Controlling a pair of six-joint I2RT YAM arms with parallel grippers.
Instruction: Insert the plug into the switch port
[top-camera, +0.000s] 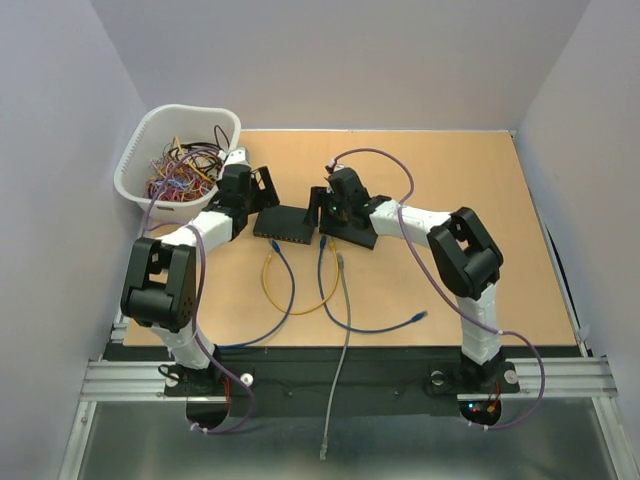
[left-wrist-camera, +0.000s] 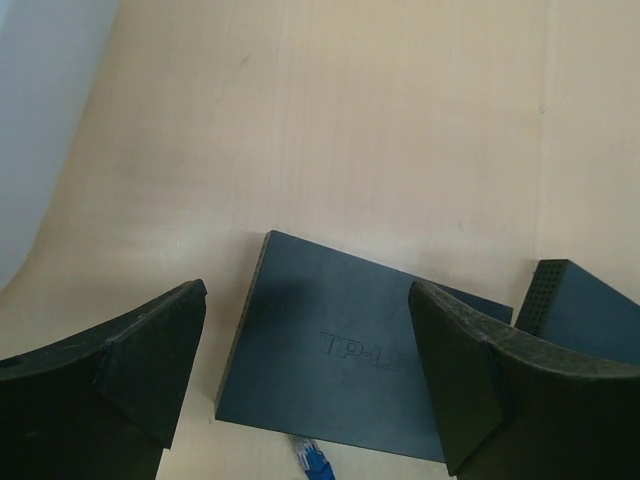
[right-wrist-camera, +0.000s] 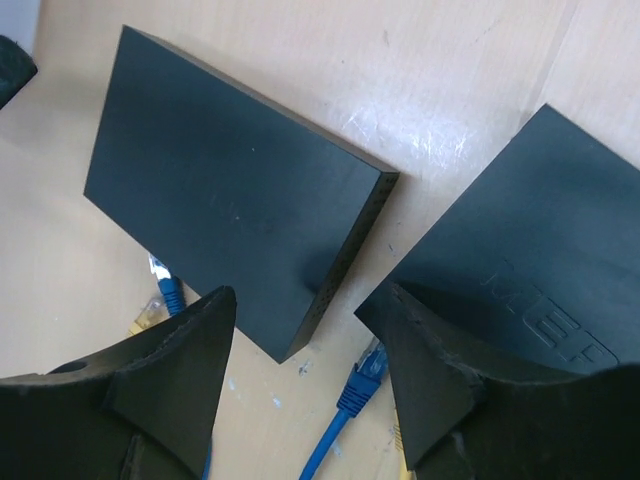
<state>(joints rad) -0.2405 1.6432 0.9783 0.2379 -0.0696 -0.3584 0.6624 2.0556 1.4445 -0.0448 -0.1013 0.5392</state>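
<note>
Two flat black switches lie side by side mid-table: one on the left, the other on the right. A blue plug on its blue cable lies on the table by the right switch's near corner, touching neither finger. My right gripper hovers open above it, one finger on each side. My left gripper stands wide open over the left switch. A second blue plug rests at the left switch's near edge.
A white basket of tangled cables sits at the back left. A yellow cable, blue cables and a grey cable trail from the switches toward the near edge. White walls close in the left, right and far sides.
</note>
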